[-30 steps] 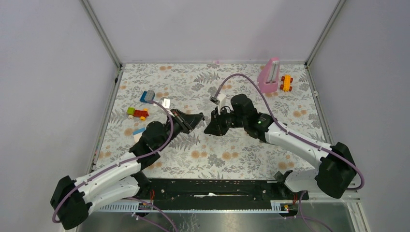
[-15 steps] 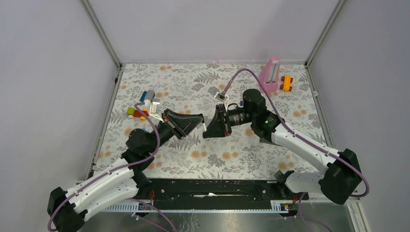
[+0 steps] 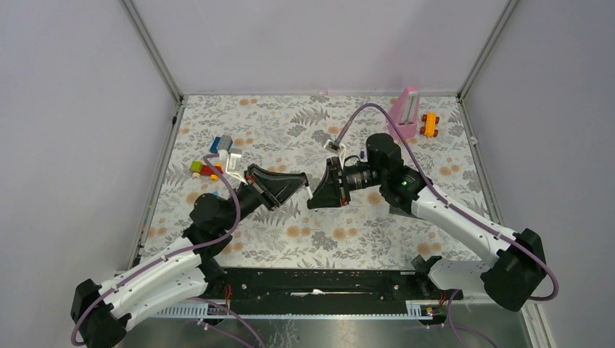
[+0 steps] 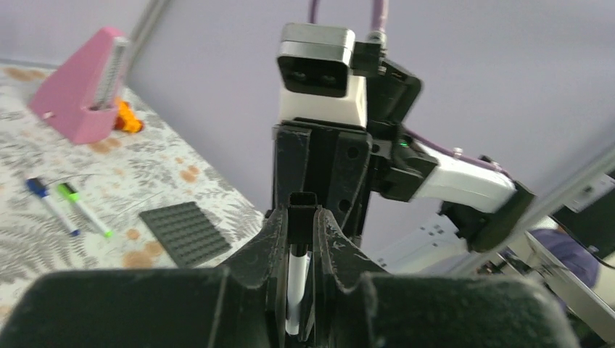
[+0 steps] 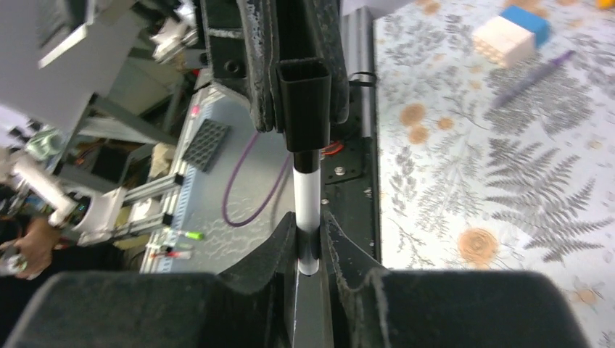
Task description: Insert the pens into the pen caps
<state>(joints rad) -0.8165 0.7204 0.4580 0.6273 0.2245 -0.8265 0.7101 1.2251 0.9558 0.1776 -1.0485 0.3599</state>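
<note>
A white-barrelled pen (image 5: pixel 306 196) bridges my two grippers above the middle of the table. My right gripper (image 5: pixel 308 219) is shut on the barrel's rear end. At its far end the barrel's dark neck meets the black pen cap (image 5: pixel 304 94), which sits between the left fingers. My left gripper (image 4: pixel 302 215) is shut, with the black cap (image 4: pixel 303 206) at its fingertips and a white length (image 4: pixel 296 279) behind it in the jaws. From above, the left gripper (image 3: pixel 300 183) and right gripper (image 3: pixel 314 194) face each other tip to tip. A blue-capped pen (image 4: pixel 51 206) and a green-capped pen (image 4: pixel 85 212) lie on the cloth.
A pink wedge stand (image 3: pixel 405 112) and an orange toy (image 3: pixel 430 123) sit at the back right. Coloured bricks (image 3: pixel 207 169) and a blue-and-white block (image 3: pixel 223 143) lie at the left. A dark grey baseplate (image 4: pixel 185 232) rests beside the lying pens. A black rail (image 3: pixel 326 279) runs along the near edge.
Both arms have lifted and levelled their grippers so that they face each other. Over the last half second the tips have shifted slightly to the right together.
</note>
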